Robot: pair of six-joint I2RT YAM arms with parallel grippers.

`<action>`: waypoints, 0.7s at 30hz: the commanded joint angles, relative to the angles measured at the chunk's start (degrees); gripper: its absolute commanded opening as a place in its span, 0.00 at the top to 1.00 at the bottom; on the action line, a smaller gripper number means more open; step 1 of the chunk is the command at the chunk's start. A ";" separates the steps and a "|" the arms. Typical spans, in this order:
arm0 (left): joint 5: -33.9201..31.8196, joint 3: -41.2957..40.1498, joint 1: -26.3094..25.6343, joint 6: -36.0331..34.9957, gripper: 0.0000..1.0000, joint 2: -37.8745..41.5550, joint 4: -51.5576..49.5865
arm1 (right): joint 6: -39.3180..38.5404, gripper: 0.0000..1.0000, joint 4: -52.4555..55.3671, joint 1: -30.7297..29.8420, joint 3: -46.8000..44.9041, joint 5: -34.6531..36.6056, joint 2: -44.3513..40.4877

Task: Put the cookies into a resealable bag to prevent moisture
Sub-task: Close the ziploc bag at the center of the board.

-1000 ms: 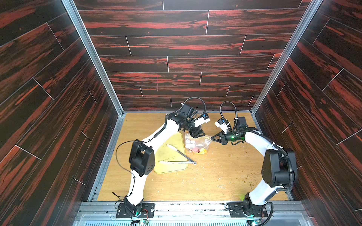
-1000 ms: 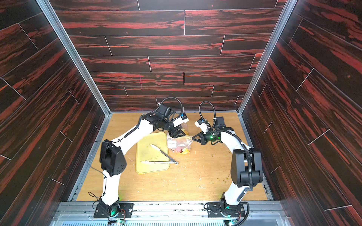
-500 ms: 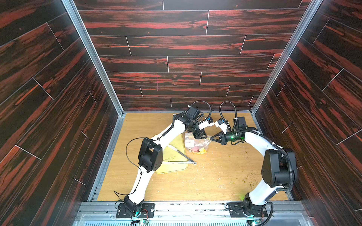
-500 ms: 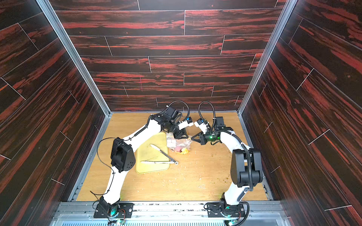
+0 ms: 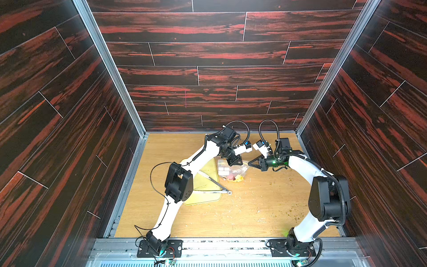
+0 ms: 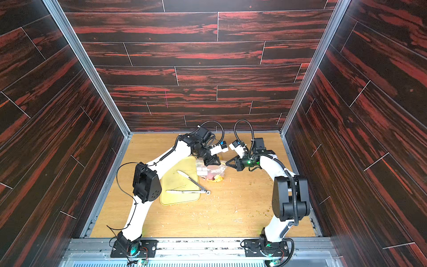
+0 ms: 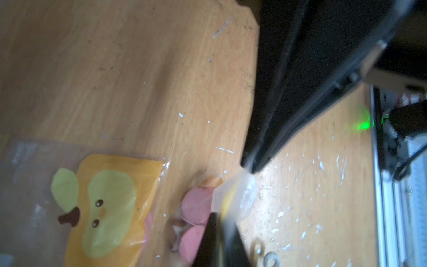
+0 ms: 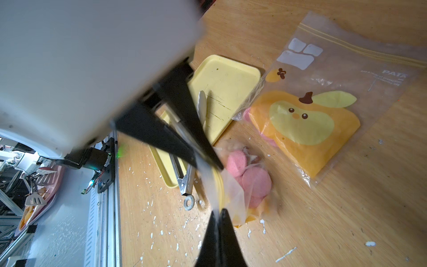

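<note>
Pink cookies [image 8: 250, 178] lie inside a clear bag [image 8: 234, 203] on the surface [image 8: 323, 219], just beside the yellow tray [image 8: 226, 76]. The bag's yellow-edged rim runs straight from the left jaws to the right jaws. Each pair is pressed together, pinching that film, with the cookies well below both.
</note>
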State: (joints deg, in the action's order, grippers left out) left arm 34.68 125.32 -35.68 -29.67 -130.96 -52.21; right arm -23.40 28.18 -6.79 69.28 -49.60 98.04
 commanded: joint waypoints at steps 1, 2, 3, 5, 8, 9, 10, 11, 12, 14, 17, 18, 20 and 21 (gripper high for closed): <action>2.30 1.95 0.36 -1.45 1.00 0.18 -3.59 | -1.21 1.00 0.74 -0.05 0.21 -0.32 0.81; 2.38 1.94 0.47 -1.68 1.00 0.29 -3.90 | -1.21 1.00 0.74 0.03 0.27 -0.32 0.79; 2.32 1.95 0.52 -2.02 1.00 0.36 -4.39 | -1.23 1.00 0.74 0.09 0.22 -0.32 0.76; 1.71 2.12 0.83 -2.16 1.00 0.35 -5.27 | -1.29 1.00 0.81 0.37 0.09 -0.23 0.74; 0.99 2.17 1.57 -1.55 0.84 0.41 -5.79 | -1.38 1.00 0.91 0.64 0.03 -0.35 0.65; 1.16 2.13 1.80 -1.42 0.84 0.37 -5.89 | -1.41 1.00 0.91 0.66 0.07 -0.32 0.66; 1.43 2.12 2.06 -1.36 0.86 0.46 -6.05 | -1.39 1.00 0.95 0.68 0.15 -0.32 0.67; 1.70 2.15 2.27 -1.27 0.95 0.66 -6.26 | -1.28 1.00 0.91 0.75 0.16 -0.27 0.75; 1.84 2.17 2.43 -1.35 1.00 0.74 -6.56 | -1.29 1.00 0.91 0.84 0.19 -0.16 0.75; 2.28 2.04 2.80 -1.68 1.00 1.02 -7.24 | -1.27 1.00 0.95 1.05 0.16 -0.06 0.69; 2.10 0.95 3.33 -1.79 1.00 1.96 -7.76 | -1.17 1.00 0.82 1.47 -0.02 -0.05 0.69; 2.03 0.16 3.50 -1.84 0.88 2.45 -7.75 | -1.21 1.00 0.82 1.57 -0.11 0.03 0.75; 1.23 -1.69 3.85 -1.65 0.80 3.40 -6.85 | -1.18 1.00 0.82 1.63 -0.09 -0.05 0.75; 0.98 -2.56 4.08 -1.19 0.84 3.84 -6.19 | -1.21 1.00 0.78 1.66 -0.05 -0.10 0.66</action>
State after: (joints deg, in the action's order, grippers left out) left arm 36.51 124.73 -33.32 -30.02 -130.45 -56.25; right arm -23.59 28.18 -5.76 69.25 -49.08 98.04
